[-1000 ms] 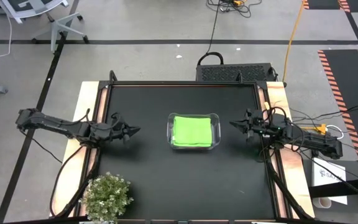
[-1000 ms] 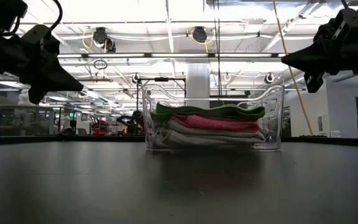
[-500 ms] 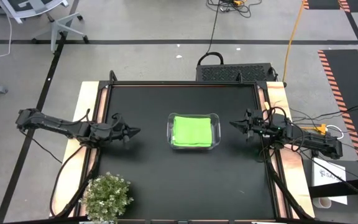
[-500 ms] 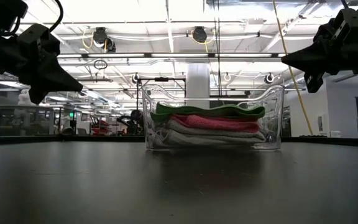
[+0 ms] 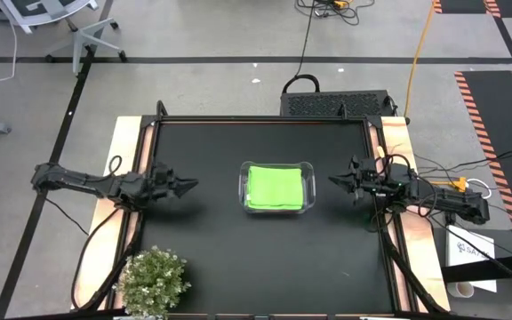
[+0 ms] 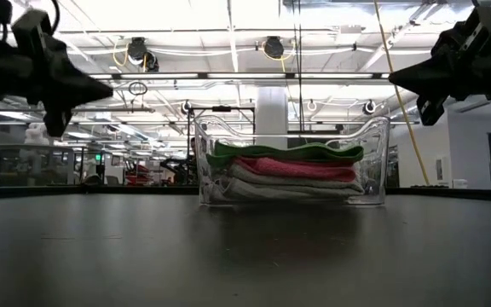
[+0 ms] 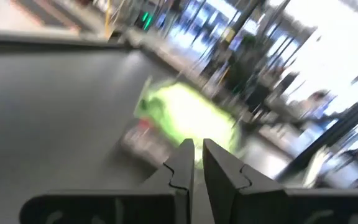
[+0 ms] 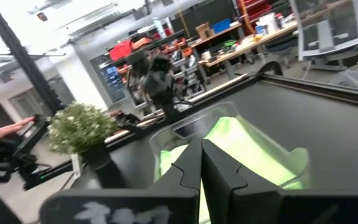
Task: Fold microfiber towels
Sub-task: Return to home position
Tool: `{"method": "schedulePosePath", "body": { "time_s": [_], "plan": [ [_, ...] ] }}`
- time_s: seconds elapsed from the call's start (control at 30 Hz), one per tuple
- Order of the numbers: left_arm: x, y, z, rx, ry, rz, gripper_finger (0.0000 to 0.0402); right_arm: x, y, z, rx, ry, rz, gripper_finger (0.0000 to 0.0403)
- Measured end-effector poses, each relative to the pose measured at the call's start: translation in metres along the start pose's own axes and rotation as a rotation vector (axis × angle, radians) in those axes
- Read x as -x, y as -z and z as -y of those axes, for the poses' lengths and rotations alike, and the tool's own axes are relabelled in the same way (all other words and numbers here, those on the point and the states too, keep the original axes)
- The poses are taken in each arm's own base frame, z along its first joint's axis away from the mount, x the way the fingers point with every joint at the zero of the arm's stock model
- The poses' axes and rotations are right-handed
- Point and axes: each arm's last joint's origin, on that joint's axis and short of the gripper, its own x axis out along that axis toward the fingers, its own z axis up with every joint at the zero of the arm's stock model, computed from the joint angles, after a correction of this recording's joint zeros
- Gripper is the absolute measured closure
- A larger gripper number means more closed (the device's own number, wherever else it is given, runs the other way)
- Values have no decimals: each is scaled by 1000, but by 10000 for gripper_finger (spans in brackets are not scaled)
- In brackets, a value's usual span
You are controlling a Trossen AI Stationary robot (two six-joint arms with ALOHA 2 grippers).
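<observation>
Microfiber towels lie folded and stacked inside a clear bin [image 5: 241, 188] standing around the middle of the black desk [image 5: 212, 267]. From above only the lime green towel [image 5: 276, 187] shows, filling the bin. The low view shows the stack from the side: the green towel [image 6: 288, 153] on top, the pink towel [image 6: 297, 166] under it, and white cloth [image 6: 288, 185] at the bottom, though how many white layers there are cannot be told.

At the left edge of the desk, the left gripper [image 5: 188, 185] hangs in the air above the surface, pointing toward the bin and well apart from it. Its wrist view shows the gripper [image 7: 197, 149] with the fingers drawn together to a thin slit, and nothing is held between them. A small bushy plant [image 5: 152, 282] stands at the desk's lower-left corner as seen from above, apart from the arm and the bin.

Near the right edge of the desk, the right gripper [image 5: 332, 177] also hangs clear of the surface, aimed at the bin from the other side and not touching it. In its wrist view the gripper [image 8: 201, 149] has its fingers pressed together and holds nothing, and the green towel and the plant [image 8: 79, 127] show beyond it.
</observation>
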Motion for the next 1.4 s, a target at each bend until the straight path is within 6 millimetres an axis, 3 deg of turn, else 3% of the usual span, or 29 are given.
{"method": "schedulePosePath", "body": {
  "time_s": [0.4, 1.4],
  "plan": [
    [17, -20, 6, 103, 137, 198, 366, 1, 9, -19, -6, -192, -87, 403],
    [13, -12, 2, 65, 74, 110, 366, 2, 11, -23, -7, -237, -113, 403]
  ]
}}
